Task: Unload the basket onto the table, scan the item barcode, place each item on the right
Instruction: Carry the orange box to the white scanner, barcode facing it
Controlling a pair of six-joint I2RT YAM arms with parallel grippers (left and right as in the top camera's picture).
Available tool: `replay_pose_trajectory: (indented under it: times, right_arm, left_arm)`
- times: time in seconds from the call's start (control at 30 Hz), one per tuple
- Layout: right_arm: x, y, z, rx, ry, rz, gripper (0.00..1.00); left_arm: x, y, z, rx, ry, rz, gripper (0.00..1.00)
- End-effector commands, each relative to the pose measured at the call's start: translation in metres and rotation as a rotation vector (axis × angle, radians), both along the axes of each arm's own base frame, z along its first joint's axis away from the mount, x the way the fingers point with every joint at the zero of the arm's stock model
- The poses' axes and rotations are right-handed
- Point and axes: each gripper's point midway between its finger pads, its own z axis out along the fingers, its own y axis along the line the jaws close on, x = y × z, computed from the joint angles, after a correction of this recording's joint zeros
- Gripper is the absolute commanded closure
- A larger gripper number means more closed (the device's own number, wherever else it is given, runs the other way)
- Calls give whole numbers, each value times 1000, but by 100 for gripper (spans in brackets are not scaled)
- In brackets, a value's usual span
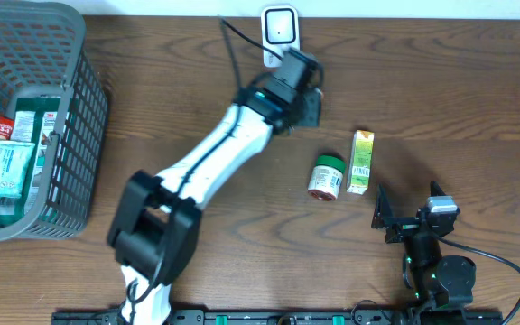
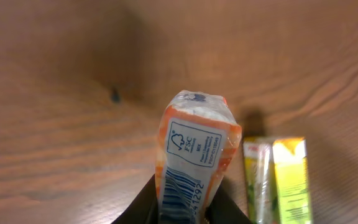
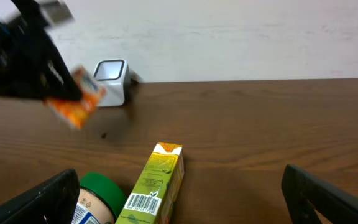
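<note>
Overhead: the left hand hangs over the table, with the scanner just beyond it. The right hand is spread wide and empty, a green carton and a jar just ahead of it.

Left wrist: the left hand is clamped on an orange packet, barcode showing.

Right wrist: the packet is held clear of the table, near the scanner.

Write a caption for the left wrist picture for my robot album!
Left gripper holds an orange packet, barcode showing; a yellow-green carton lies on the wooden table.
</note>
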Motion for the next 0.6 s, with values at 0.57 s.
replay_pose_trajectory:
  times: [0.57]
  right_arm:
    - [0,2,-1,13,3,9,1]
  left_arm:
    - [-8,-27,29,252,-98,-40,80]
